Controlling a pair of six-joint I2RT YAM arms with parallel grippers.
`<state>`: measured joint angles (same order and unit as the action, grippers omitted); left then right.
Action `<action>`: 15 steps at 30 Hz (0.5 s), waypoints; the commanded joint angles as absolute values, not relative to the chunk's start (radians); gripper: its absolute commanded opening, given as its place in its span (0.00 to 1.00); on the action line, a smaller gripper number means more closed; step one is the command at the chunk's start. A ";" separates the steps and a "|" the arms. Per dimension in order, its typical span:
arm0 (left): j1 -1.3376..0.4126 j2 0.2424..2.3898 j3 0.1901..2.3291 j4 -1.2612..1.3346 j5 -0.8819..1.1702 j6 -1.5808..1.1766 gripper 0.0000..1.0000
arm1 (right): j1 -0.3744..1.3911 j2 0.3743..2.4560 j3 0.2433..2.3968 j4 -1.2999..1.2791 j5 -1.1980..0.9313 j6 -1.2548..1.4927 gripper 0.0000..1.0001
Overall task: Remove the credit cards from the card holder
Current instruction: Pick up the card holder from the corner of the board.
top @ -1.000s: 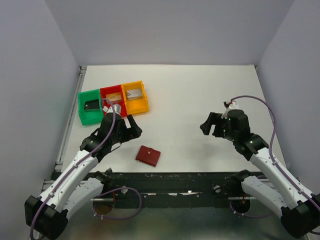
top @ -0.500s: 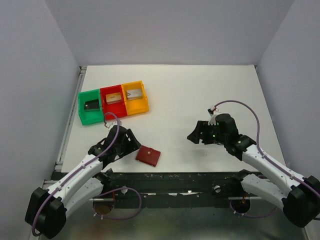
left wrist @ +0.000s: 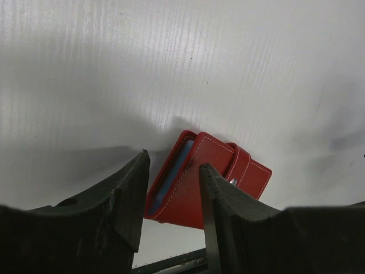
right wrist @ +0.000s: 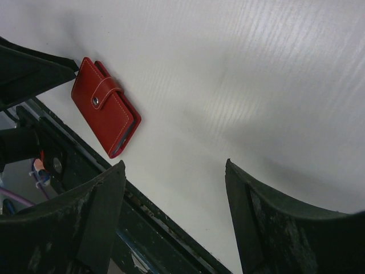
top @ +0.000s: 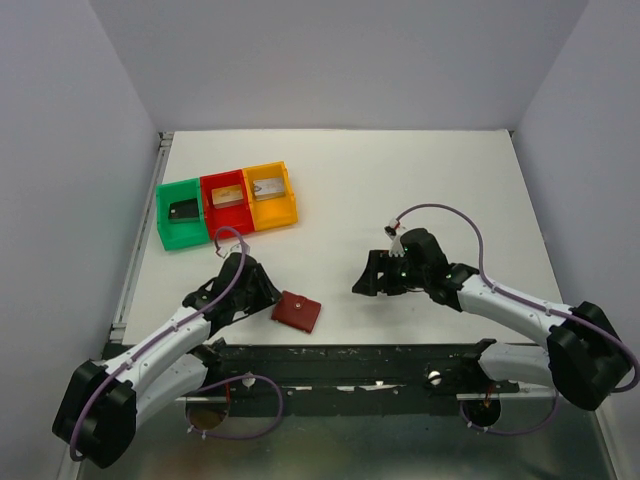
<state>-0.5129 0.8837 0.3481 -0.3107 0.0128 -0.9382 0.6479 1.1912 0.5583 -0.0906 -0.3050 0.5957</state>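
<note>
Card holder closed, snap tab fastened, flat on the tabletop near the front edge, left of centre. My left gripper is low at its left side with the jaws partly apart. In the wrist view the holder's blue-lined edge shows in the gap; can't tell if the pads touch it, no grasp seen. My right gripper is spread wide and empty, right of the holder and apart from it.

Toward the far left corner, bins in a row:
- green bin: black credit card
- red bin: gold-tan credit card
- orange bin: pale credit card
</note>
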 commanded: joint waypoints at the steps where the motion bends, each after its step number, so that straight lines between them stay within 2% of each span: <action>1: -0.520 0.908 0.327 -0.236 0.080 -0.919 0.51 | 0.669 1.238 0.594 -0.025 -0.357 0.630 0.78; 8: -0.526 0.962 0.301 -0.134 0.150 -0.887 0.50 | 0.675 1.276 0.591 -0.011 -0.383 0.643 0.77; 15: -0.531 1.032 0.316 -0.041 0.227 -0.833 0.38 | 0.675 1.267 0.591 -0.021 -0.373 0.629 0.77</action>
